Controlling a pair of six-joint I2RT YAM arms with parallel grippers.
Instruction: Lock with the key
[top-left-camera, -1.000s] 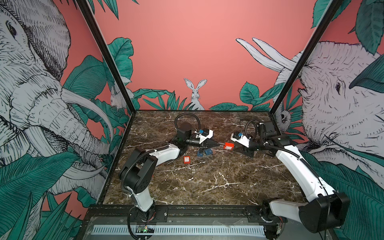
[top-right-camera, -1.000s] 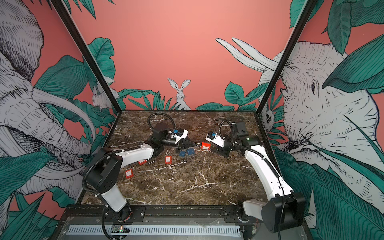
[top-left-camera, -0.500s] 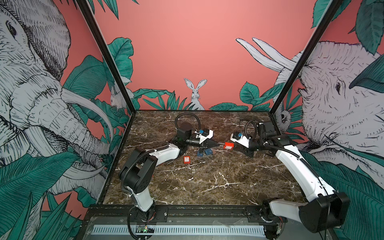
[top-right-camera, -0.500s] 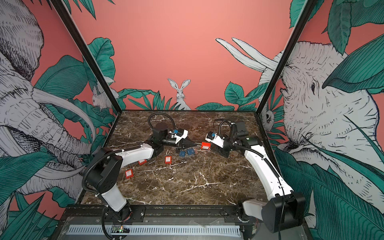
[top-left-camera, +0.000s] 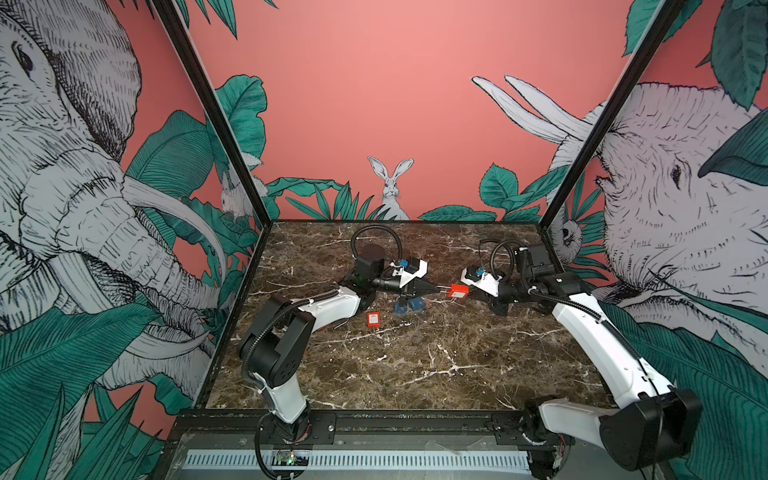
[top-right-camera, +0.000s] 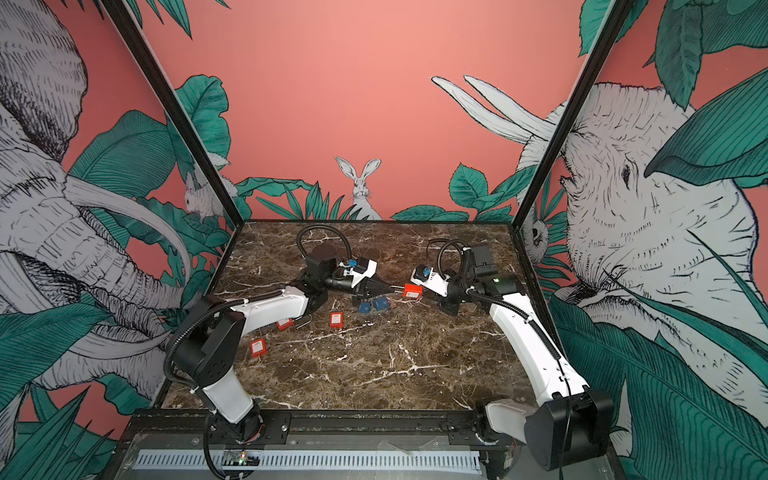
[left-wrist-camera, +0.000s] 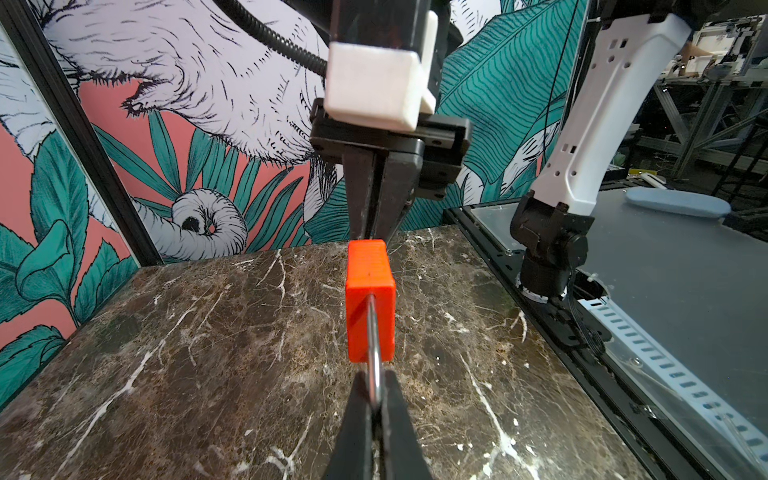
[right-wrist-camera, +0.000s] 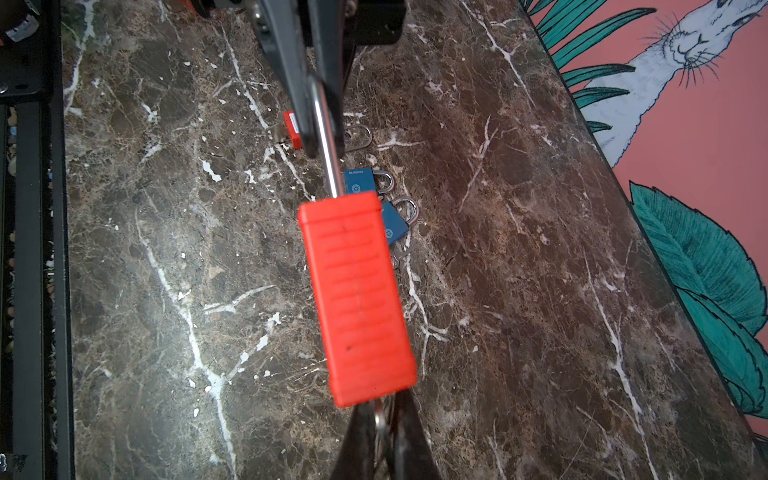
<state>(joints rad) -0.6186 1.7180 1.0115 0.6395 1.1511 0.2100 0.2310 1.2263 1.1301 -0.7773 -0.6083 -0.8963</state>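
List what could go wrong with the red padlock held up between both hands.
1. The left hand pinches only the thin steel shackle of the red plastic padlock; a twist may swing the body or pull it free.
2. The right hand grips just a sliver of the small metal key; it could slip off.
3. A dropped lock would hit the table beside the blue padlocks.

Brown white-veined marble table (top-left-camera: 415, 365), red padlock (left-wrist-camera: 370, 303), blue padlocks (right-wrist-camera: 359, 180) — coral jungle-print walls (top-left-camera: 374, 83)
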